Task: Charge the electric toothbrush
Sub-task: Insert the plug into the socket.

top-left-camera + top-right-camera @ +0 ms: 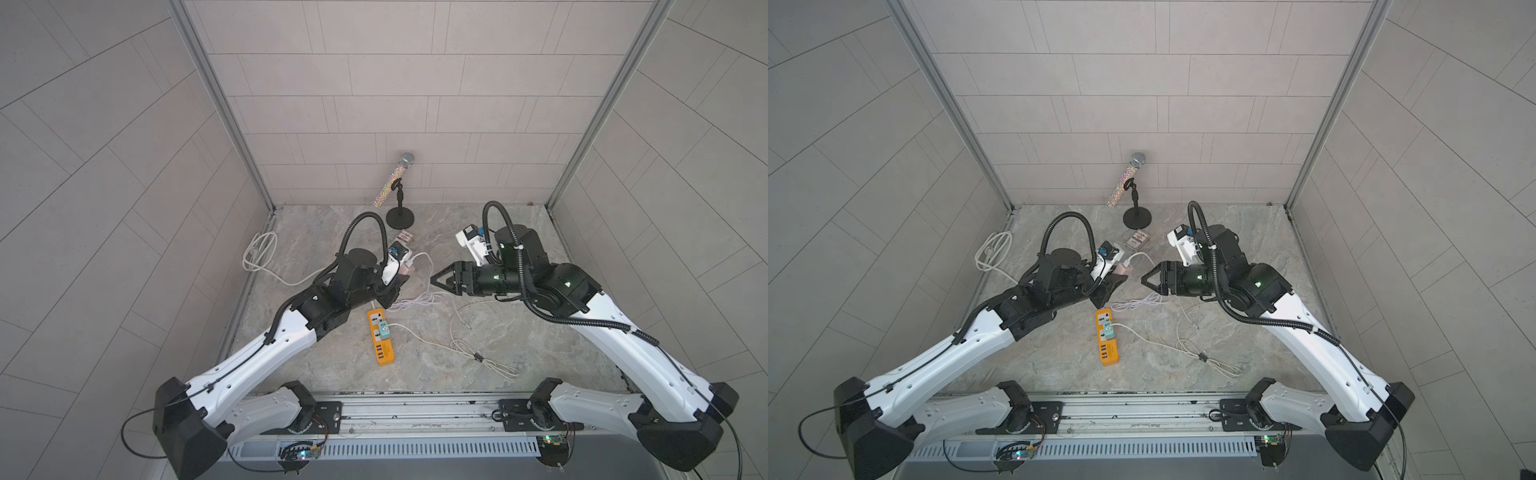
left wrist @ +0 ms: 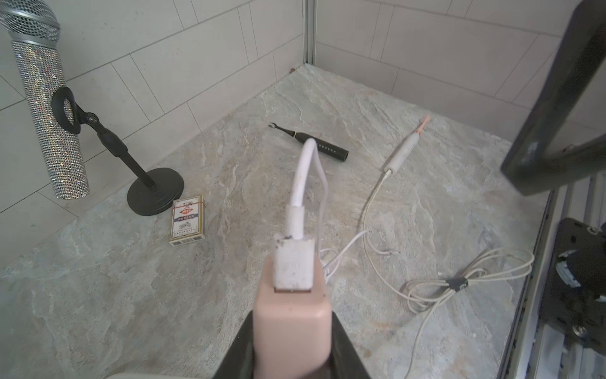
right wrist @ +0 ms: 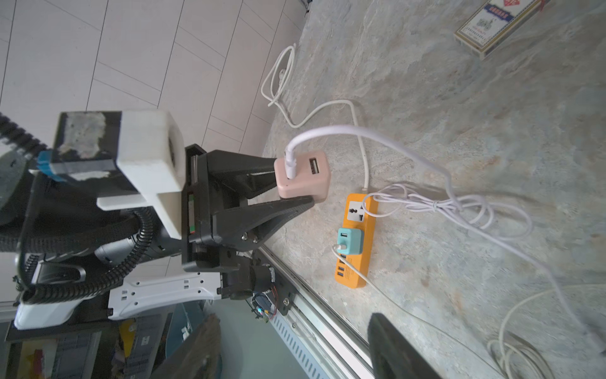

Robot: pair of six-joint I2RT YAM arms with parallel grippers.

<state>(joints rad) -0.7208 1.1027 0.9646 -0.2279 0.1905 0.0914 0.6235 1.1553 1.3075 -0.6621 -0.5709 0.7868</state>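
Note:
My left gripper is shut on a pink USB adapter, held above the stone floor with a white cable plugged into it. In both top views the open right gripper points at that adapter from a short way off, nothing between its fingers. A black electric toothbrush lies on the floor with no cable in it. Beside it lies a white and pink toothbrush with a cream cable in its base. The right arm hides both toothbrushes in the top views.
An orange power strip lies below the left gripper with a teal adapter plugged in. Loose cables sprawl across the middle. A glittery microphone on a stand and a card box sit near the back wall.

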